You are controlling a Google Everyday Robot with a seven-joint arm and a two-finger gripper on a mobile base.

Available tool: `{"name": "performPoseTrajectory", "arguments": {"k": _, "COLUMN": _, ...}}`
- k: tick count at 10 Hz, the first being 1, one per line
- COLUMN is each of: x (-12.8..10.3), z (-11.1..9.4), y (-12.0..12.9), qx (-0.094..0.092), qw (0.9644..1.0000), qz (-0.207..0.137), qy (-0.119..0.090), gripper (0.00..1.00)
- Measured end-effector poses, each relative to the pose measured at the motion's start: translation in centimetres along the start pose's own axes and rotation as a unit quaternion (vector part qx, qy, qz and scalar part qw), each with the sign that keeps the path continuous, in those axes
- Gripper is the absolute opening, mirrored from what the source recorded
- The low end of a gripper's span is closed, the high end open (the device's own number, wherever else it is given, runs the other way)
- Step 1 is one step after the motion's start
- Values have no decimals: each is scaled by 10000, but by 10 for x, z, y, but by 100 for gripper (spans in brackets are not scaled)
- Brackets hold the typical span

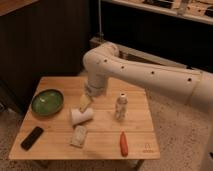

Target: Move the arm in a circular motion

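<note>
One arm (pixel 150 70) with gripper (pixel 85 102) above table (pixel 145 145), one green bowl (pixel 47 102), one white cup (pixel 81 115), one bottle (pixel 120 106), one carrot (pixel 123 144), one black phone (pixel 32 138), one packet (pixel 78 136)

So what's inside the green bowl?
The green bowl on the wooden table looks empty: only its green inside shows. The near rim hides a small strip of its floor. The arm has its gripper beside the white cup, not over the bowl.
</note>
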Motion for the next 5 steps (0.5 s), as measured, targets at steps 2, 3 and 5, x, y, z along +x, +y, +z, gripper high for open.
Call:
{"name": "performPoseTrajectory", "arguments": {"k": 2, "x": -43, "z": 12, "y": 17, "qx": -139, "qw": 9991, "qz": -379, "qy": 102, "gripper": 80}}
{"name": "performPoseTrajectory", "arguments": {"k": 3, "x": -58, "z": 16, "y": 17, "qx": -197, "qw": 9987, "qz": -468, "qy": 100, "gripper": 80}}
{"name": "performPoseTrajectory", "arguments": {"k": 5, "x": -78, "z": 17, "y": -2, "qx": -101, "qw": 9989, "qz": -461, "qy": 13, "gripper": 80}}
